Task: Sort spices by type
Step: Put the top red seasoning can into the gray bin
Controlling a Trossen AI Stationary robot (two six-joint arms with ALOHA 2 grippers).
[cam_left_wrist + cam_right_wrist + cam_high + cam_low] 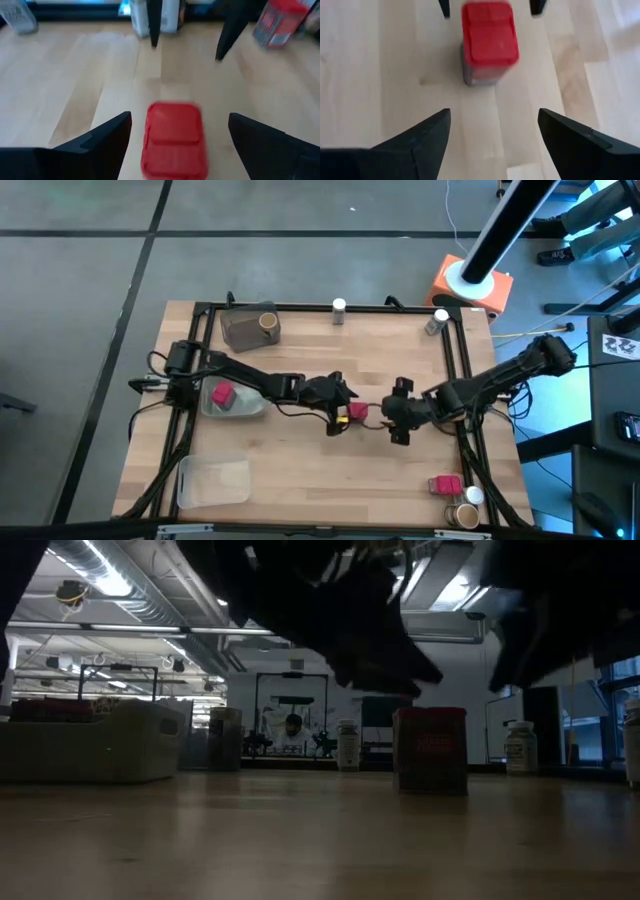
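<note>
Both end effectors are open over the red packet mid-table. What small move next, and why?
Probably lower the left end effector around the red packet and close. The packet stands between its open fingers, and a tray on that arm's side already holds a like packet. The right end effector sits further back.

Even, shadowless light fills the overhead view of the pale wooden table (300, 470). The table-level view is dim and backlit: bright ceiling strip lights (110, 580) glare behind silhouetted black arms, and the near tabletop is soft. In both wrist views the red-lidded boxy spice packet (175, 140) just ahead of the open dark fingers (95, 145) is smeared by blur; things farther beyond the fingertips are out of focus too.
</note>
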